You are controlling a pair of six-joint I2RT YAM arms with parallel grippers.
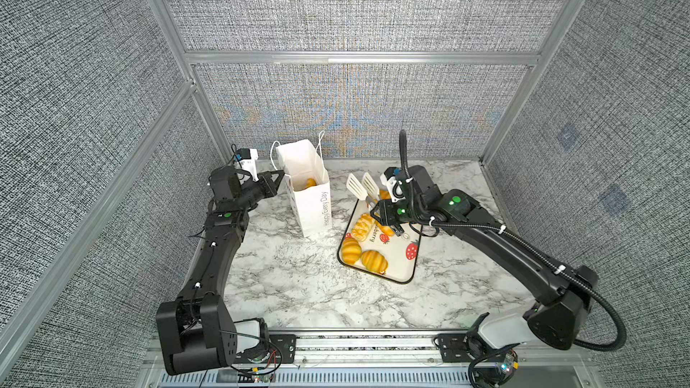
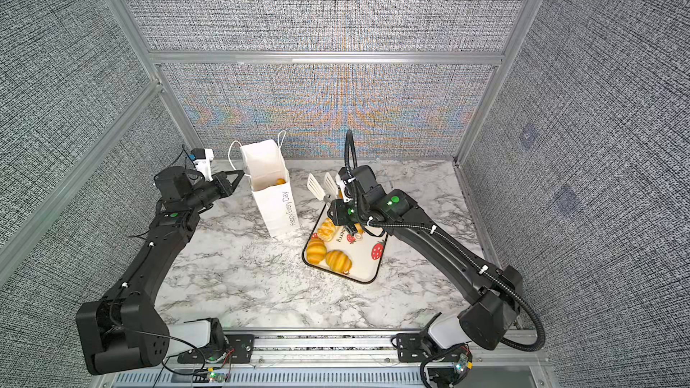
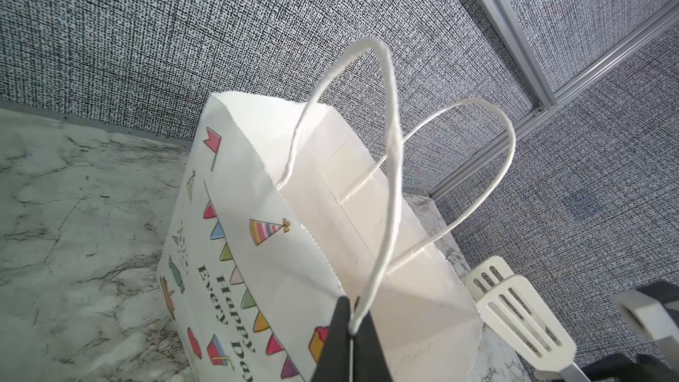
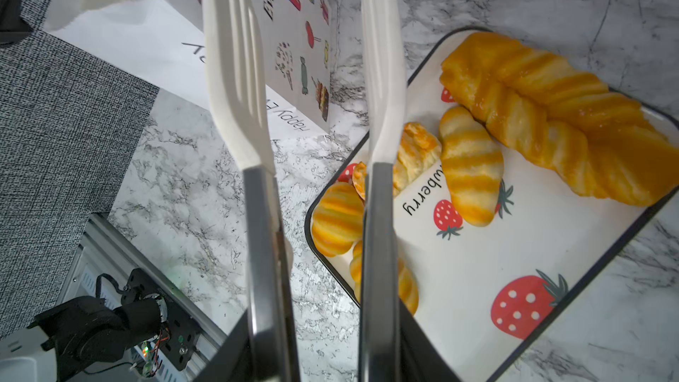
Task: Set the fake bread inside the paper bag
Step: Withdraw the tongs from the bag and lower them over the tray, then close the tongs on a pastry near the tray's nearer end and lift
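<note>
Tool by tool, from above: your left tool [image 1: 280,174] sits at the rim of the paper bag [image 1: 311,214]. In both top views the bag stands upright on the surface [image 1: 298,293], with one piece of bread [image 1: 310,182] already inside. Your right tool [image 1: 384,214] hangs over the tray [image 1: 409,268], clamped on the tongs [image 1: 356,188], whose blades stand apart and empty. Croissants [image 1: 351,250] lie at the tray's near end.

Only the left wrist view shows you its fingers [image 3: 340,325] pinched tight on the cord handle [image 3: 396,156].

Your right wrist view shows the long braided loaf [image 4: 551,115], mostly hidden under the arm from above.

Expect the bread to be light, squashy and glossy, so likely to slip. Take each piece across its fat middle, the loaf at mid-length. The thin bag will probably tip easily.
</note>
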